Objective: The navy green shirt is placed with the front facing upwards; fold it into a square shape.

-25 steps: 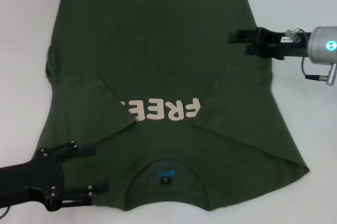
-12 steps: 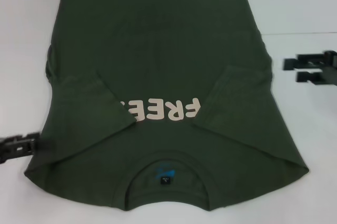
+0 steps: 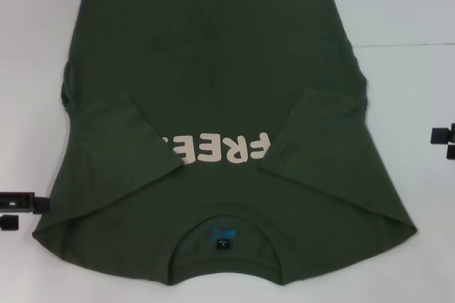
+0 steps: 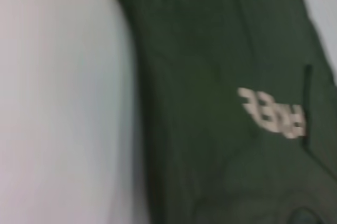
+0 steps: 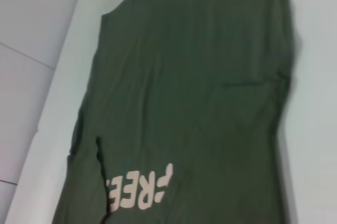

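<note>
On table (image 3: pixel 412 18), shirt (image 3: pixel 213 68) hem in view

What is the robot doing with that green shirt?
It is folding the navy green shirt into a square. Both sleeves are already folded in over the front, partly covering the cream lettering. At this moment neither gripper touches the shirt: the left gripper sits at the left edge of the head view and the right gripper at the right edge, both over the white table.

Matt cloth navy green shirt (image 3: pixel 213 89) lies on a smooth white table (image 3: pixel 412 25).
</note>
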